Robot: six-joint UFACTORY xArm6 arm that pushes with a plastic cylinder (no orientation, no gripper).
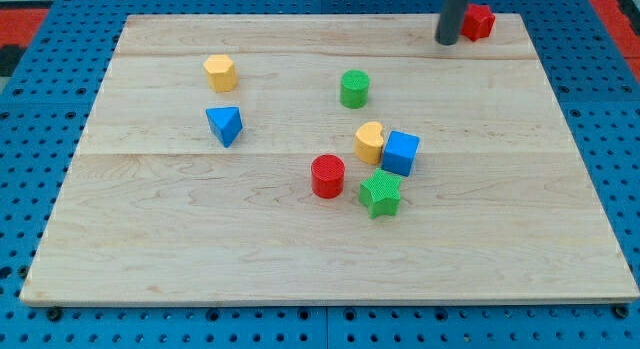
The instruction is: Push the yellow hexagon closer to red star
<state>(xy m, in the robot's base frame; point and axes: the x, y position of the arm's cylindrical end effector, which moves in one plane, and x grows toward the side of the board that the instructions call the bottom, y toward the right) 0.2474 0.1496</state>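
Resting at the worktop (pixel 300 249) top edge, my tip (pixel 447 41) is just left of the red star (pixel 478 21); no fingers exist, only a rod. The yellow hexagon (pixel 221 72) is sitting well apart toward the view's left. I judge the approach is pending: circling to its left side, then pushing rightward.

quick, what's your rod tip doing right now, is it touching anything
My tip: no gripper, holding nothing; at the view's top, just left of the red star, contact unclear, far from the yellow hexagon.

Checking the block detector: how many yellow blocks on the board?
2. The yellow hexagon sits at the view's upper left; a rounded yellow block sits near centre, touching the blue cube. None looks hidden.
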